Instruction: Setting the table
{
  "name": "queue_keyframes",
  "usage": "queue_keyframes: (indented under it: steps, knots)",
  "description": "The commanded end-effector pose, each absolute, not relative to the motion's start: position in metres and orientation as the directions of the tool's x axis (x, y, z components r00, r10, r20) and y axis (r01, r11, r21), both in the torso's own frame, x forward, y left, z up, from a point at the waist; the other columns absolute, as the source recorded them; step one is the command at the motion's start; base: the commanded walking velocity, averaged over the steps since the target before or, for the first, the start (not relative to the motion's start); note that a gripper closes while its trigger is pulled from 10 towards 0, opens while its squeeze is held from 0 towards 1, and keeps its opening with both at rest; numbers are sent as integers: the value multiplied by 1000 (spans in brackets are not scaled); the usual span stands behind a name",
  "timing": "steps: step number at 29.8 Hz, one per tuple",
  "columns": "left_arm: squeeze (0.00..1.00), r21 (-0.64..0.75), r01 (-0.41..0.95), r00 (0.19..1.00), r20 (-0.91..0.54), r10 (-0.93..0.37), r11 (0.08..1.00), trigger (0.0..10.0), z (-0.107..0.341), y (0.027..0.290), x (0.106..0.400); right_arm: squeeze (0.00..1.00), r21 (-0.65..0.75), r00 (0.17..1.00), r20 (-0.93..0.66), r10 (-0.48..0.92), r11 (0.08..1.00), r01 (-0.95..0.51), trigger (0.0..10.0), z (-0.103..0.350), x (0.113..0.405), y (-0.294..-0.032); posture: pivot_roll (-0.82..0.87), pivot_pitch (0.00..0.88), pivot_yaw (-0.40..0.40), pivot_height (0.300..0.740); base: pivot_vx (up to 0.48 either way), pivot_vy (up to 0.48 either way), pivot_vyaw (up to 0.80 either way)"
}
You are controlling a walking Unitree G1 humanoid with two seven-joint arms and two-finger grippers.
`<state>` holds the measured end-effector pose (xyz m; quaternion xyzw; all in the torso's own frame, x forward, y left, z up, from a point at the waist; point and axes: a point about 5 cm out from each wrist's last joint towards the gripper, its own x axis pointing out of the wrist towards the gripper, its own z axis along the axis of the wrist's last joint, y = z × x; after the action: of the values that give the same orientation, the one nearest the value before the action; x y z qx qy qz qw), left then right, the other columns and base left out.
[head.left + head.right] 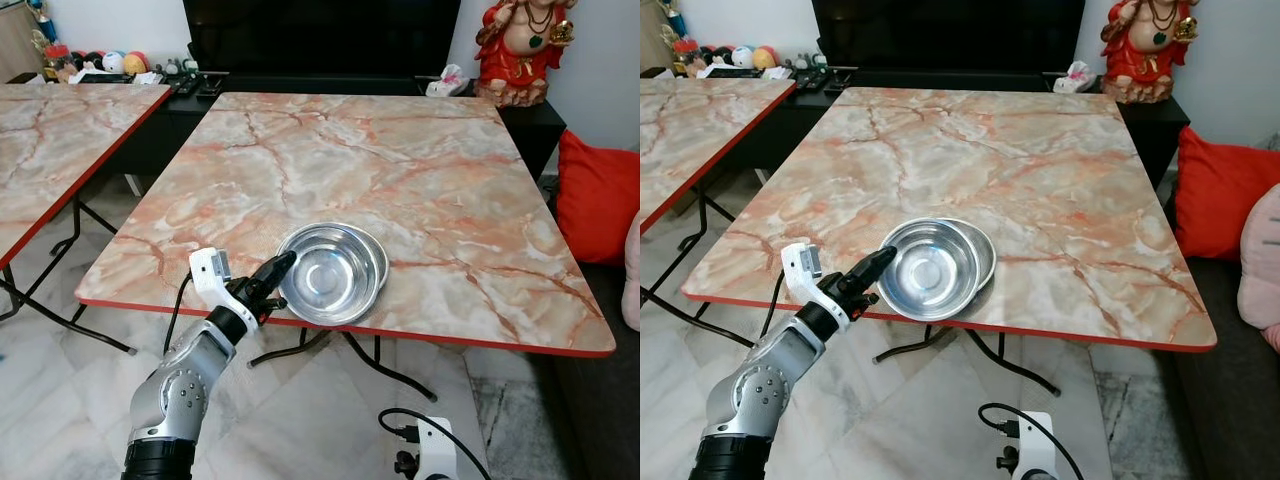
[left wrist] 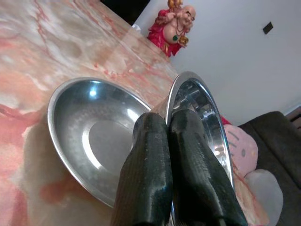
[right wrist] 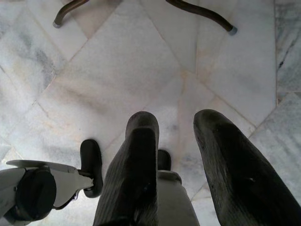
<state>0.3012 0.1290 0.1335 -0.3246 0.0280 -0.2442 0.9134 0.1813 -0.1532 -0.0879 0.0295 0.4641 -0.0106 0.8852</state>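
The left arm (image 1: 185, 385) was silver and rounded, with small dark screw holes on its elbow housing and a black cuff at its lower end. A black collar joined it to the wrist, where a white boxy module (image 1: 209, 272) stood. A thin black cable ran down from there. The left gripper (image 1: 275, 272) had two long black fingers (image 2: 155, 169) with a finely textured matte surface. The right gripper (image 3: 181, 141) had two black fingers of the same kind. At the near right, a white part (image 1: 435, 445) carried a looped black cable.
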Motion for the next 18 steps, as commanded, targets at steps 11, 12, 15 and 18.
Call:
queue_keyframes:
  steps: [11, 12, 15, 18]
  knots:
    - [0, -592, 431, 886, 134, -445, 681, 10000, 141, 131, 305, 0, 46, 557, -830, 15, 998, 42, 10000, -89, 180, -152, 75, 0, 0, 740, 379, 0, -247]
    - [0, -591, 432, 886, 133, -445, 681, 10000, 141, 131, 305, 0, 45, 558, -830, 14, 998, 42, 10000, -89, 180, -152, 75, 0, 0, 740, 386, 0, 0]
    - [0, -590, 433, 884, 133, -448, 681, 10000, 141, 130, 305, 0, 44, 560, -829, 13, 998, 41, 10000, -89, 180, -152, 75, 0, -1, 740, 364, 0, 0]
    - [0, -589, 441, 881, 138, -453, 677, 10000, 142, 129, 304, 0, 44, 562, -827, 13, 998, 41, 10000, -89, 180, -152, 76, 0, -3, 740, 187, 0, 0]
